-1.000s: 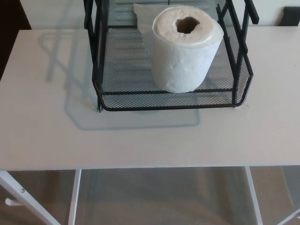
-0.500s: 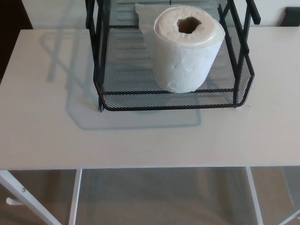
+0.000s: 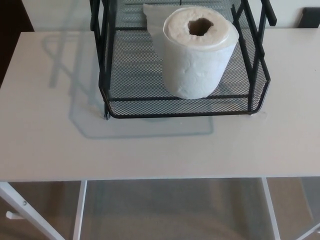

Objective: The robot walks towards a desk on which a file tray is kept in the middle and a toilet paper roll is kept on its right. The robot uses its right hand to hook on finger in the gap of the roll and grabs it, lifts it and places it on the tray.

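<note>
A black wire-mesh file tray (image 3: 130, 107) is seen in the upper middle of the frame, resting on a white desk (image 3: 50, 145). Inside the tray a toilet paper roll (image 3: 197, 57) is stood upright on the mesh floor, towards the right half of the compartment, with its cardboard core opening turned up towards the camera. A loose end of paper is seen behind the roll at the upper left of it. The roll is held by nothing; it is enclosed by the tray's front rim below and its right wall beside it, close to both. The left half of the tray's floor is bare mesh. A faint shadow of the tray is cast on the desk to the lower left. White desk legs (image 3: 77, 215) are visible below the tabletop. Neither robot hand is shown, so the state of the fingers cannot be told.
</note>
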